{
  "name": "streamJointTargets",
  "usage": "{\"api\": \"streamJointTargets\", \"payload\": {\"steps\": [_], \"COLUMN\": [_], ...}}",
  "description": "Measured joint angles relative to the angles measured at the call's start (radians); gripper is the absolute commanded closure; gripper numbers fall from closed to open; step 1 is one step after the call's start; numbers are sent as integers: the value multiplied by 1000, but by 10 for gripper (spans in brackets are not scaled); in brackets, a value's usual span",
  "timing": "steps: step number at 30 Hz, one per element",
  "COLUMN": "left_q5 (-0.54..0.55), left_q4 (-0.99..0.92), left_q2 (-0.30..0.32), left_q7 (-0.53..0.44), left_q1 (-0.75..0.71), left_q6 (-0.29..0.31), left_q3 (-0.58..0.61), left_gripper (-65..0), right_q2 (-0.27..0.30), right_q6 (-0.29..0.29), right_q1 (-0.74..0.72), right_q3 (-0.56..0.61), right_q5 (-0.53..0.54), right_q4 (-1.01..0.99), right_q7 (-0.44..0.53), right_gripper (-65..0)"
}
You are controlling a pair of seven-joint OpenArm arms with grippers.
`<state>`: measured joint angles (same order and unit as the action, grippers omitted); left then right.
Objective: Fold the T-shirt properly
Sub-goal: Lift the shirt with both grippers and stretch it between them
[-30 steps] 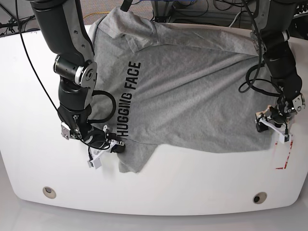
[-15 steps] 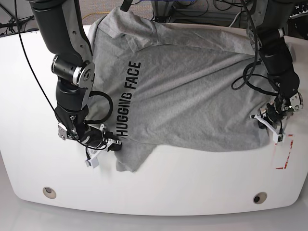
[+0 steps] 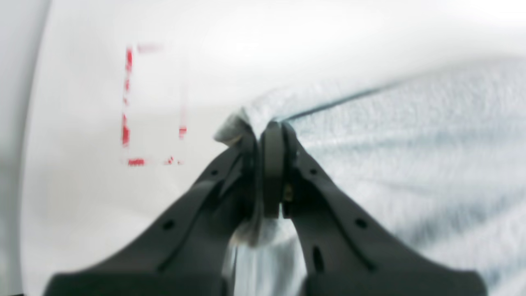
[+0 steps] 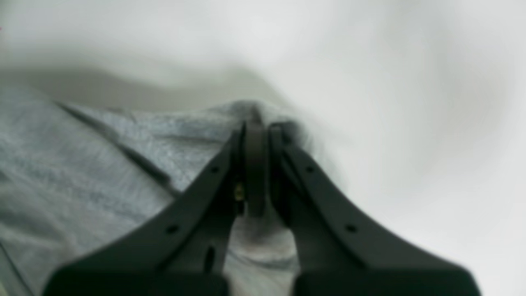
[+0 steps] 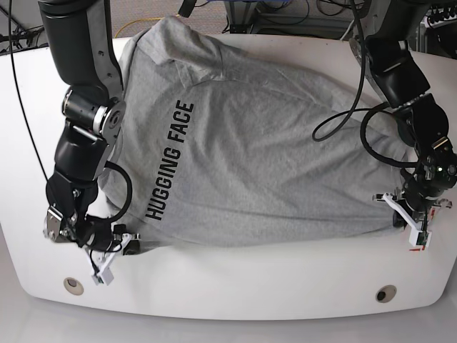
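On the white bench [image 5: 235, 279] the grey T-shirt [image 5: 271, 150] lies spread with its black lettering up, stretched between the two arms. The left gripper [image 5: 408, 218] is closed tight on a corner of the cloth at the bench's near edge, beside some red marks [image 3: 131, 107]. The right gripper [image 5: 118, 246] pinches the opposite corner in the same way, near the front edge.
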<state>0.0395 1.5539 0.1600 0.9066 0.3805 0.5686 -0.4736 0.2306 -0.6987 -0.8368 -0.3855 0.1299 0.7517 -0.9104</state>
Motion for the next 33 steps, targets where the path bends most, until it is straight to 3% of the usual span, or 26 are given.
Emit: {"api": "streamJointTargets", "payload": {"steps": [6, 10, 16, 19, 26, 30, 33], "left_q5": [9, 13, 20, 14, 20, 21, 18], "left_q4": [203, 294, 296, 281, 183, 164, 166], "left_q2": [-27, -30, -25, -1, 63, 73, 73], "left_q7": [107, 180, 183, 197, 193, 193, 186], "left_q1": [103, 193, 348, 458, 680, 694, 646], "left_q6": [-1, 1, 2, 3, 3, 14, 57], "left_q3": [67, 94, 143, 146, 145, 142, 142], "left_gripper": [0, 0, 0, 0, 0, 0, 0], "right_q2": [68, 103, 133, 132, 125, 150, 156], "right_q6": [-3, -8, -2, -2, -8, -8, -8], "right_q1": [-150, -278, -448, -456, -406, -430, -433], "right_q3": [147, 213, 336, 391, 442, 433, 433], "right_q5": [9, 24, 11, 28, 34, 38, 35], "right_q4": [2, 1, 9, 20, 0, 7, 11], "right_q7": [-20, -84, -107, -107, -227, -272, -279], "right_gripper": [0, 0, 0, 0, 0, 0, 0]}}
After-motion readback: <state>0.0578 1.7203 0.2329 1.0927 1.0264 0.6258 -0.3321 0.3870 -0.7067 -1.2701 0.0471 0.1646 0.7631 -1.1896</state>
